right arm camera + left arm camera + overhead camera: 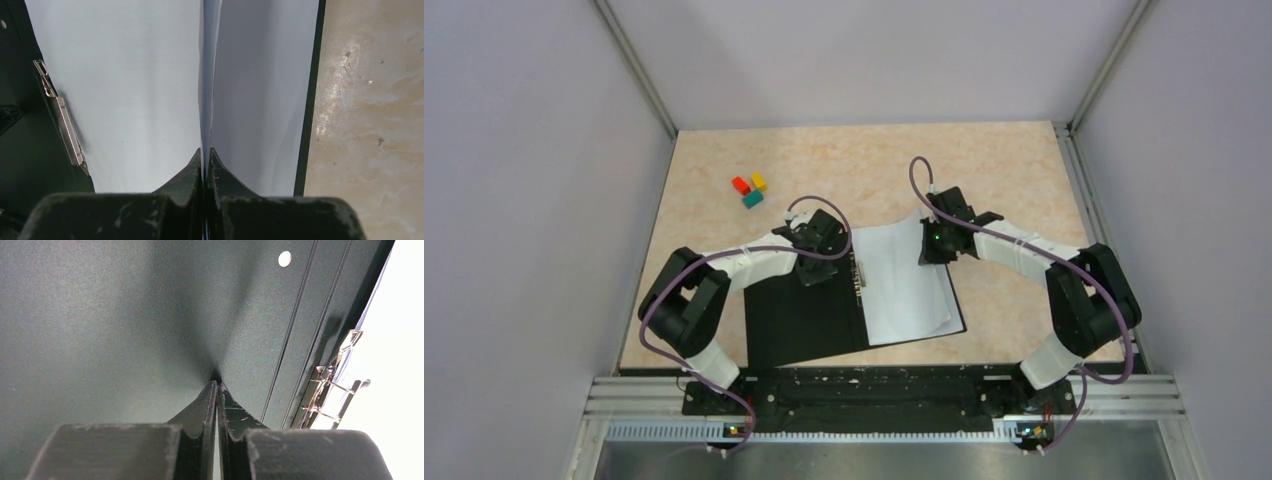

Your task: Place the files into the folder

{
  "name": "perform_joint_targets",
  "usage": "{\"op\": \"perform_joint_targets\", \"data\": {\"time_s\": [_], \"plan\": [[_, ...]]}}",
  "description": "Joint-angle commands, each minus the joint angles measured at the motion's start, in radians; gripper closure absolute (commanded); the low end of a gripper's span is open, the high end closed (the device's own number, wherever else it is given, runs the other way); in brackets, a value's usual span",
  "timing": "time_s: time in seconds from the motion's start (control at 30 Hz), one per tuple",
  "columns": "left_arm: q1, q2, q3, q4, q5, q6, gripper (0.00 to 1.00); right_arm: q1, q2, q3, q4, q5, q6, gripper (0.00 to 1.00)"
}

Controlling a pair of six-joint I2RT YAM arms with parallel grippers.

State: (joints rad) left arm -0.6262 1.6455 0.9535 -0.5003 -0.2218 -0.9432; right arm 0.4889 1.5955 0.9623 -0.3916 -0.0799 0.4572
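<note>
- The counter (1004,180) is the biggest thing here. The folder (799,325) lies on it, and every place below is told from the folder.
- The folder is open and flat, black side up. It looks thin and stiff, so I think it will slide if it gets pushed.
- The files (904,290) lie on the folder's right half, just beside the spine. They are thin, light and floppy. I think they crease fast, so a soft pinch at an edge is best, not a hard tug.
- The right tool (204,150) is over the folder's right half. It is clenched tight on a raised fold of the files.
- The left tool (217,385) is on the folder's left half, near the far edge. Its jaws are almost together and its tips press on the black inside. I see nothing caught between them. I think it holds the folder down.
- The metal clip (332,390) runs along the folder's spine. I cannot tell if the files are under it.
- Three small blocks (750,190) sit well apart from the folder, beyond its far left corner.
</note>
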Motion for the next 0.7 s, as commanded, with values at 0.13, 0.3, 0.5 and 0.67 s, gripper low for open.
{"op": "perform_joint_targets", "data": {"time_s": [0.13,0.3,0.5,0.67], "plan": [[0.006,0.009,0.022,0.018,0.010,0.003,0.92,0.014,-0.052,-0.003,0.003,0.022,0.005,1.00],[0.006,-0.001,0.023,0.012,0.009,0.005,0.89,0.014,-0.069,0.003,-0.030,0.073,-0.002,0.75],[0.008,-0.006,0.029,0.006,0.008,0.012,0.88,0.014,-0.095,0.015,-0.081,0.160,-0.016,0.35],[0.010,-0.013,0.037,0.003,0.012,0.017,0.88,0.013,-0.112,0.014,-0.101,0.220,-0.027,0.19]]}}
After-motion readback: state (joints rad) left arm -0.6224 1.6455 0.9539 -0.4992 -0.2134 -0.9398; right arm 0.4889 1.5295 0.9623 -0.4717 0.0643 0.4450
